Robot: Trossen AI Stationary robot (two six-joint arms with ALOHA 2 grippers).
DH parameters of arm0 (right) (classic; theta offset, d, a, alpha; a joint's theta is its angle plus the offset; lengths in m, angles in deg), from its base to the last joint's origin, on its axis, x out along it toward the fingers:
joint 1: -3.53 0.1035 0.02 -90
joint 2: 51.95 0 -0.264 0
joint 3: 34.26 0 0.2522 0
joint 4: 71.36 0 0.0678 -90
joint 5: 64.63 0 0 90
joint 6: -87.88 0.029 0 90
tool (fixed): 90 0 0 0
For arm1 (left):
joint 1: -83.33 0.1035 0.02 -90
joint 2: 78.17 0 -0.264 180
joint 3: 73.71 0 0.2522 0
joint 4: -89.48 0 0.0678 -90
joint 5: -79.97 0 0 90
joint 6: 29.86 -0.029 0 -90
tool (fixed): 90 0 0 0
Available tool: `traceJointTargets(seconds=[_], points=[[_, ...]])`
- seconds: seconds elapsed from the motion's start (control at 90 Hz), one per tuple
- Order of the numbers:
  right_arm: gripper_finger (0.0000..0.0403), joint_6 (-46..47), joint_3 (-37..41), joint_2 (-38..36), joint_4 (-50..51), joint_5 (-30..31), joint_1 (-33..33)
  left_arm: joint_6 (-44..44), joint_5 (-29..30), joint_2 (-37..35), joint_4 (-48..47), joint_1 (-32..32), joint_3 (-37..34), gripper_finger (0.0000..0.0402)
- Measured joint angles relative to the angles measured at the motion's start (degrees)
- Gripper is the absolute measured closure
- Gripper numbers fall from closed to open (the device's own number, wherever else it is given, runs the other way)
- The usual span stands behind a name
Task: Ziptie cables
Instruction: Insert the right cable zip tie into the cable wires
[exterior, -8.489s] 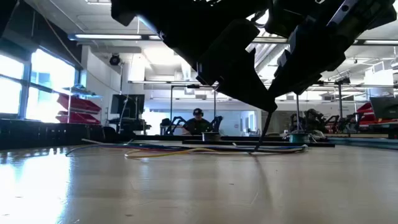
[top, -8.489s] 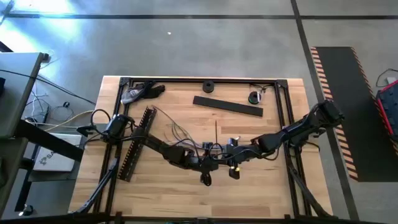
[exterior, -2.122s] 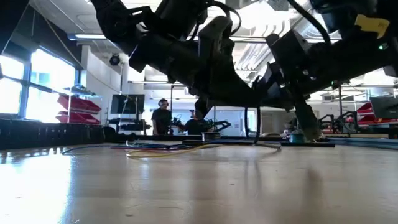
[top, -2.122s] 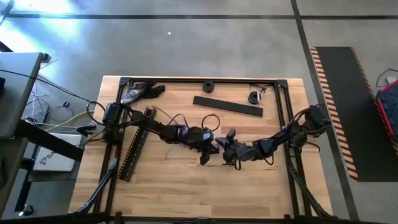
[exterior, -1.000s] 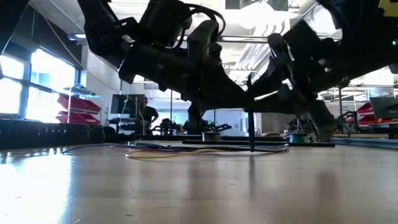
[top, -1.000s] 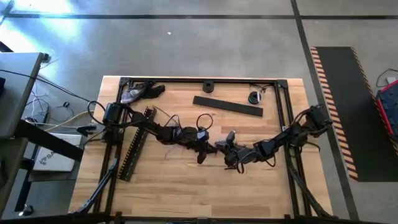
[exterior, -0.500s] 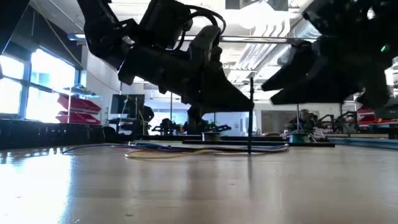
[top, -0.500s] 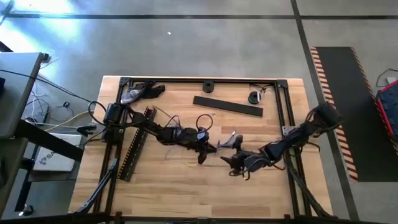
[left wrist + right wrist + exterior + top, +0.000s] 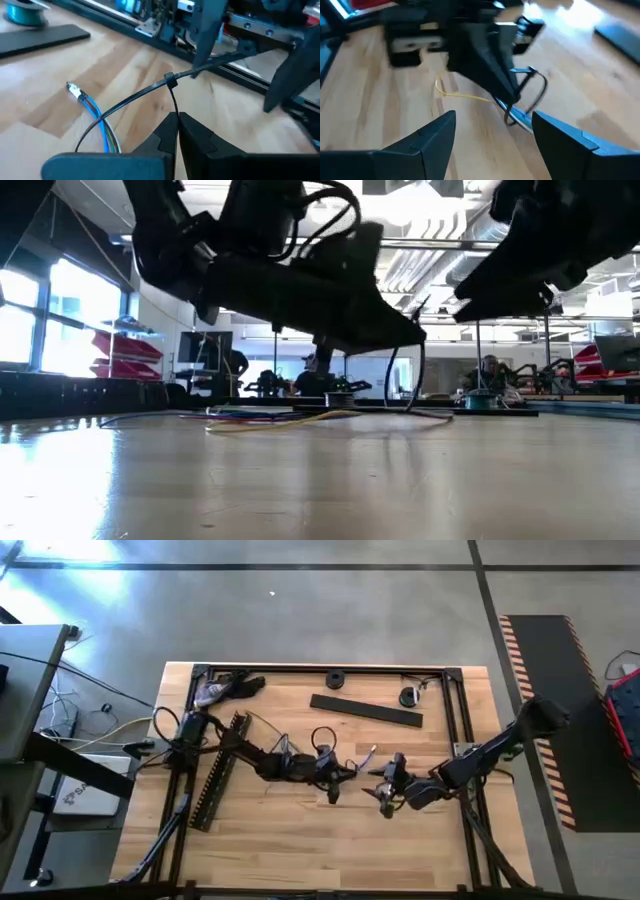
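Note:
The cables (image 9: 100,116), a bunch of thin blue, yellow and grey wires with a white-tipped end (image 9: 74,90), lie on the wooden table near its middle (image 9: 368,756). A thin black zip tie (image 9: 135,97) loops around them; its head (image 9: 170,80) stands above the table and its tail (image 9: 225,59) points away free. My left gripper (image 9: 176,119) is shut on the zip tie at mid-table (image 9: 334,788). My right gripper (image 9: 386,794) stands open just to the right of it, nothing between its fingers (image 9: 440,135). My left gripper pinches the zip tie's strap (image 9: 175,106) between its two fingertips, a short way below the head. The fingers slant down toward the table. The loop stands up from the hold, around the cables, which rest on the table.
A long black slotted strip (image 9: 216,775) lies at the left, a flat black strip (image 9: 366,711) at the back. A black roll (image 9: 335,678), a spool (image 9: 409,696) and a grey-black tool (image 9: 225,688) sit along the far edge. A black frame (image 9: 460,710) borders the table.
My right gripper has drawn back from the zip tie toward the table's right edge. The zip tie, which showed as a single upright strap in the low view, now shows as a bowed loop. My left gripper stays shut on the zip tie and has shifted slightly toward the right.

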Motion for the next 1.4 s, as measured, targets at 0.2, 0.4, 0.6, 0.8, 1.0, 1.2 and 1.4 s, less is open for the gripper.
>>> traceJointTargets(seconds=[0.2, 0.4, 0.6, 0.8, 1.0, 1.2, 1.4], points=[[0.0155, 2.8, -0.1, -0.2, 1.8, -1.2, -1.5, -3.1, 1.2, 4.2, -0.1, 0.1, 2.9, 0.0402], [0.0155, 5.9, -0.2, 0.1, 5.3, -1.6, -4.5, -3.7, 1.9, 5.9, -0.1, 0.4, 4.2, 0.0402], [0.0156, 7.7, -0.2, 0.2, 7.5, -3.9, -7.1, -5.2, 2.2, 5.9, -0.1, 0.4, 4.4, 0.0402], [0.0194, 7.6, -0.2, 0.2, 6.8, -6.7, -9.5, -5.2, 2.2, 5.9, -0.5, 0.4, 4.4, 0.0402], [0.0278, 6.2, -0.2, 0.2, 6.6, -9.3, -10.8, -5.6, 2.5, 5.9, -0.6, 0.3, 4.4, 0.0402], [0.0320, 6.1, -0.2, 0.2, 6.2, -10.2, -10.9, -5.7, 2.6, 5.9, -0.6, 0.3, 4.4, 0.0402], [0.0285, 4.3, -0.2, 0.2, 6.7, -14.6, -10.8, -5.7, 2.9, 5.9, -0.6, 0.3, 4.4, 0.0402]])
